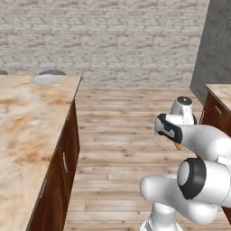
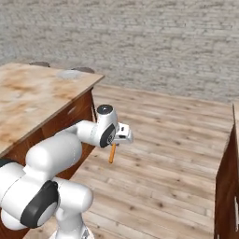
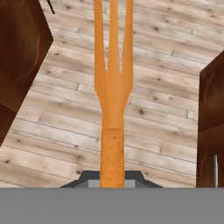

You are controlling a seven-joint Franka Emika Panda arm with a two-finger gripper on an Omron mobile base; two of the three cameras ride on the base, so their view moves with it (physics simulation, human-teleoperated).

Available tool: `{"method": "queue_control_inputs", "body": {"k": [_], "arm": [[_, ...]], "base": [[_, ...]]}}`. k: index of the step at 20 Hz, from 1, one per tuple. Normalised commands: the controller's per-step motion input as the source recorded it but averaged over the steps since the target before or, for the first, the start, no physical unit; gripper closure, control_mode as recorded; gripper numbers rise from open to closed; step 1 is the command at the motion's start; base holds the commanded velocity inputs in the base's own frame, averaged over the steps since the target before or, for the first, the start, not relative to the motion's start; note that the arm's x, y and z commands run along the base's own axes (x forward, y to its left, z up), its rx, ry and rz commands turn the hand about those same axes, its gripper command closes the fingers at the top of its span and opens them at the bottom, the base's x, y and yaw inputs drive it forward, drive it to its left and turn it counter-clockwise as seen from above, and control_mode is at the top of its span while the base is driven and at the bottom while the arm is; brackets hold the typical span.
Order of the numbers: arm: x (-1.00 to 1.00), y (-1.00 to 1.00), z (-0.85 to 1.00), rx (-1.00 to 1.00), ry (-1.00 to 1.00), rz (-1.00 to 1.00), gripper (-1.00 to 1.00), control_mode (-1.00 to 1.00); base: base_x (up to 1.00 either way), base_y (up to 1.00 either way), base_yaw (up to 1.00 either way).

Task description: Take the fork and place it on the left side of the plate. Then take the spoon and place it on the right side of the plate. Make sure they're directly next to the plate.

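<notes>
We held the fork (image 3: 113,109) by its handle, our gripper (image 2: 122,135) clamped narrow on it, tines pointing toward twelve o'clock in the hand view, above the wooden floor (image 2: 177,154). In the right base view the fork hung below our hand. The plate (image 1: 45,79) lay on the counter (image 1: 27,131) at ten o'clock
</notes>
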Motion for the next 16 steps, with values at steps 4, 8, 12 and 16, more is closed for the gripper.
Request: {"method": "queue_control_inputs", "body": {"k": [4, 8, 12, 16], "arm": [[0.00, 0.00, 0.00, 0.00, 0.00, 0.00, 1.00, 1.00], [0.00, 0.00, 0.00, 0.00, 0.00, 0.00, 1.00, 1.00], [0.00, 0.00, 0.00, 0.00, 0.00, 0.00, 1.00, 1.00], [0.00, 0.00, 0.00, 0.00, 0.00, 0.00, 1.00, 1.00]], "base": [[0.94, 0.00, 0.00], [0.94, 0.00, 0.00], [0.94, -0.01, 0.00], [0.94, -0.02, 0.00]]}}
